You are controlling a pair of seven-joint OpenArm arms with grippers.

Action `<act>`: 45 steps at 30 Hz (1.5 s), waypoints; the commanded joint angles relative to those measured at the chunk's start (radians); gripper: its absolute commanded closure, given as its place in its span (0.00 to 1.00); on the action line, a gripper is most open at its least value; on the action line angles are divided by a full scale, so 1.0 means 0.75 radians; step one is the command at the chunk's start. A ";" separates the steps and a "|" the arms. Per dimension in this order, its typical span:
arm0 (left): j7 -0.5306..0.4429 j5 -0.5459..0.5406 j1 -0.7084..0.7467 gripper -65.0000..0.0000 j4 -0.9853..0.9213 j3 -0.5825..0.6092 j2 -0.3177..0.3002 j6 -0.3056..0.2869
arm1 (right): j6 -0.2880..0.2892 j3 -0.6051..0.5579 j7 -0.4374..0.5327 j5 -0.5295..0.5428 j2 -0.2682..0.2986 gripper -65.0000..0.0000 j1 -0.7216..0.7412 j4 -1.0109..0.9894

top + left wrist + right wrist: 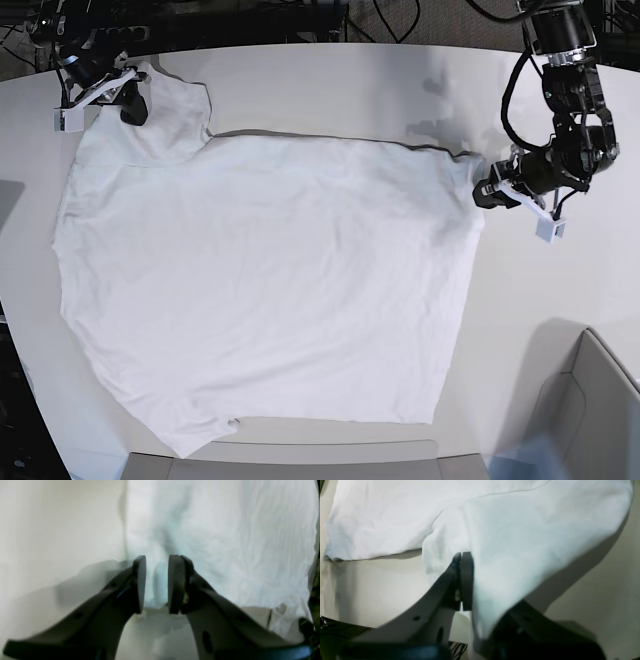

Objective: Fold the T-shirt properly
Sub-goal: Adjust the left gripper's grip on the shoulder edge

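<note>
The T-shirt (265, 290) lies spread nearly flat across the table (330, 75), no fold made yet. Right gripper (463, 582), far left, pinches a sleeve. Left gripper (156, 583), jaws spread, sits at the shirt's right edge. All folding remains.

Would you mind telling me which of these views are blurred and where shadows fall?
Left wrist view: soft throughout, the left claw casting a grey shadow on the table. Right wrist view: the T-shirt blurred, dark shadow under its lifted fold. Base view: sharp, evenly lit, faint arm shadows.
</note>
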 commanded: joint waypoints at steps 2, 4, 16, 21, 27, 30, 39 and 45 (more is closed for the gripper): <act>-0.009 -0.027 -0.016 0.74 -0.019 -0.040 0.003 -0.013 | 0.016 0.007 0.022 0.026 0.013 1.00 -0.006 0.019; -0.009 -0.027 -0.016 0.74 -0.028 -0.040 0.003 -0.097 | 0.016 0.007 0.022 0.026 0.013 1.00 -0.006 0.019; -0.130 0.204 -0.002 0.74 -0.058 0.021 -0.011 -0.209 | 0.016 0.007 0.022 0.026 0.013 1.00 -0.003 0.019; -0.161 0.239 0.000 0.74 -0.142 0.075 -0.007 -0.215 | 0.016 0.007 0.022 0.026 0.013 1.00 -0.001 0.019; -0.161 0.239 -0.006 0.74 -0.214 0.069 0.038 -0.215 | 0.016 0.007 0.022 0.026 0.015 1.00 -0.001 0.019; -0.159 0.198 -0.006 0.74 -0.214 0.075 0.040 -0.215 | 0.016 0.007 0.022 0.026 0.015 1.00 -0.001 0.019; -0.163 0.173 -0.010 0.74 -0.218 0.197 0.028 -0.215 | 0.016 0.007 0.022 0.026 0.015 1.00 -0.006 0.019; -0.228 0.173 0.063 0.75 -0.214 0.204 0.028 -0.215 | 0.016 0.007 0.022 0.026 0.017 1.00 -0.006 0.019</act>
